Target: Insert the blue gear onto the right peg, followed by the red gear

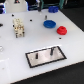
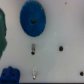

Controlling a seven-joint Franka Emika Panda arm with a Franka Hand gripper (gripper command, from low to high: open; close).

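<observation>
Nearest sits the black-edged pale rectangular plate (image 1: 46, 56) with its thin dark right peg (image 1: 51, 50); beyond, on the white table (image 1: 20, 50), lie the flat blue toothed gear (image 1: 49, 23) and smaller red gear (image 1: 61, 30). That blue gear looks light, rigid and slick, best pinched across its rim or raised hub. Claw (image 1: 19, 28) hovers well apart from both gears, holding nothing I can see, and how wide it stands I cannot tell.

One blue gear (image 1: 49, 23); one red gear (image 1: 61, 30); one plate (image 1: 37, 60) carrying two pegs.
</observation>
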